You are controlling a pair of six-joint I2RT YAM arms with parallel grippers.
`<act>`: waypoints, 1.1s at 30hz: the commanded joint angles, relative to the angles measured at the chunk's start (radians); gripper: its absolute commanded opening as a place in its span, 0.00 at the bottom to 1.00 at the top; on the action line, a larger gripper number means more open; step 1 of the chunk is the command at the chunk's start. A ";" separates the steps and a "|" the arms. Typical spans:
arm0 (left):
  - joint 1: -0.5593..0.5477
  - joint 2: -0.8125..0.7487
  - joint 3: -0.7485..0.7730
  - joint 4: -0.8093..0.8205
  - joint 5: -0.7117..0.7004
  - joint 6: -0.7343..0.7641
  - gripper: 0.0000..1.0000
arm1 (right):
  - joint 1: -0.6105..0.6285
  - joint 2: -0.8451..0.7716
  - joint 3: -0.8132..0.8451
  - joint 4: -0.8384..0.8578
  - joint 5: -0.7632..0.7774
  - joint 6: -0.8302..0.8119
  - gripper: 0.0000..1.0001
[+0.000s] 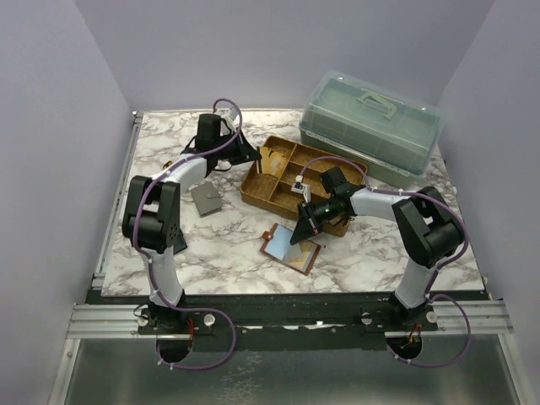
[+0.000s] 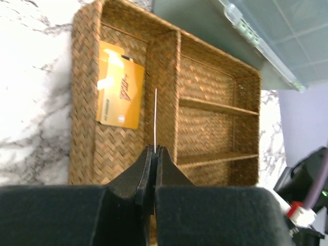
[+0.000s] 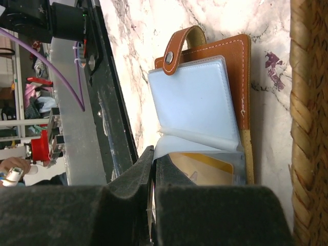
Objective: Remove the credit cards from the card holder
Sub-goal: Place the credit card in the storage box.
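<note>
The card holder lies open on the marble, brown leather with clear sleeves. One sleeve holds an orange credit card. My right gripper is shut on the free edge of another sleeve above it. My left gripper hangs over the left end of the wicker tray. It is shut on a credit card seen edge-on as a thin pale line. Another orange credit card lies flat in the tray's left compartment.
A green lidded plastic box stands behind the tray at the back right. A grey wallet lies left of the tray by the left arm. The table's front rail runs close beside the card holder.
</note>
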 commanded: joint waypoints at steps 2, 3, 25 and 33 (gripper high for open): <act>-0.024 0.144 0.238 -0.282 -0.066 0.200 0.00 | 0.006 0.021 0.029 -0.024 0.001 -0.016 0.05; -0.029 0.171 0.277 -0.316 -0.073 0.225 0.00 | 0.006 0.023 0.031 -0.026 -0.001 -0.015 0.05; -0.121 0.447 0.767 -0.573 -0.388 0.272 0.23 | 0.005 0.028 0.039 -0.041 0.012 -0.053 0.05; -0.136 0.187 0.568 -0.465 -0.495 0.284 0.34 | 0.007 0.026 0.040 -0.037 0.023 -0.050 0.06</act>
